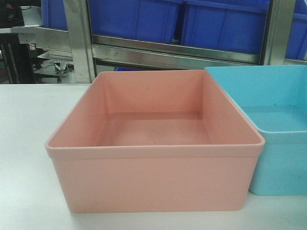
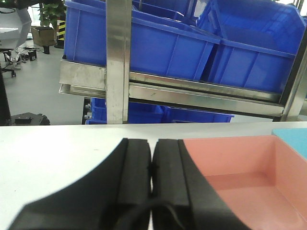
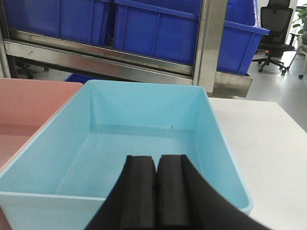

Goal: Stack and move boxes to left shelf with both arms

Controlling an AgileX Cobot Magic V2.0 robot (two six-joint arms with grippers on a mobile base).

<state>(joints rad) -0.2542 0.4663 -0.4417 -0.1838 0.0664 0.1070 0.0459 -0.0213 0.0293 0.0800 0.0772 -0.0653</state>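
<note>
Left gripper [image 2: 152, 146], jaws together, at the pink box's [image 2: 249, 175] nine o'clock; your right gripper [image 3: 157, 163], also together, over the blue box [image 3: 144, 127]

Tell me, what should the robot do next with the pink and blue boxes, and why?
Probably open the right gripper to take the near rim of the blue box. It and the pink box sit side by side on the table, empty, unstacked, and the left gripper and right one are shut, holding nothing.
</note>
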